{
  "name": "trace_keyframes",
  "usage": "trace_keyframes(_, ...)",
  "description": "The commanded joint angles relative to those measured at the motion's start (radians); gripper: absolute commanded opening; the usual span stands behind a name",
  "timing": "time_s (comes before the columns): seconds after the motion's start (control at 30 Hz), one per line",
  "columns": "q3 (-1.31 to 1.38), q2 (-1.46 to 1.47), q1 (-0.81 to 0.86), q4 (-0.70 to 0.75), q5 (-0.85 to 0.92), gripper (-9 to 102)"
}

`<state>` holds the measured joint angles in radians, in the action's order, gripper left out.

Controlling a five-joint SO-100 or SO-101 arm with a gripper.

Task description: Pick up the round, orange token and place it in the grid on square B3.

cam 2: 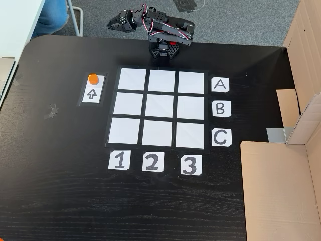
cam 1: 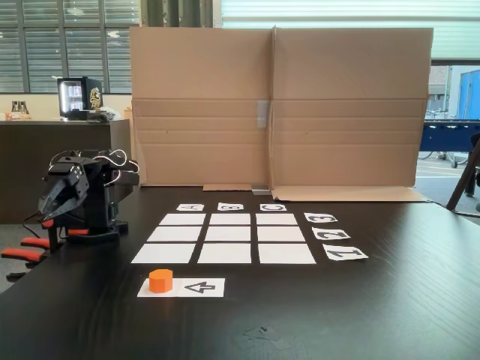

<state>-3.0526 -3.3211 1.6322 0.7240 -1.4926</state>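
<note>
Token [cam 2: 93, 79] is seen resting on the arrow card [cam 2: 92, 94], left of the grid [cam 2: 161, 81] in a fixed view. Gripper [cam 1: 54, 208] is folded at the arm's base; fingers are shut.

White label cards beside my grid [cam 2: 160, 107] read A [cam 2: 219, 85], B [cam 2: 221, 108], C [cam 2: 221, 137] at three o'clock, and 1 [cam 2: 119, 160], 2 [cam 2: 152, 162], 3 [cam 2: 189, 164] at six; a black arrow marks the card [cam 2: 93, 94] at nine.

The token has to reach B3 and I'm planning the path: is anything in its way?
Nothing visible. The token sits on the arrow card, and only flat white squares lie between it and B3. The gripper is folded back off the grid.
</note>
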Motion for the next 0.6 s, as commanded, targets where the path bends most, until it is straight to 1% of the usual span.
trace_keyframes(0.0, -0.002, -0.015, 0.005, -0.006, -0.003, -1)
trace_keyframes(0.57, -0.003, -0.020, 0.002, 0.002, 0.055, -1)
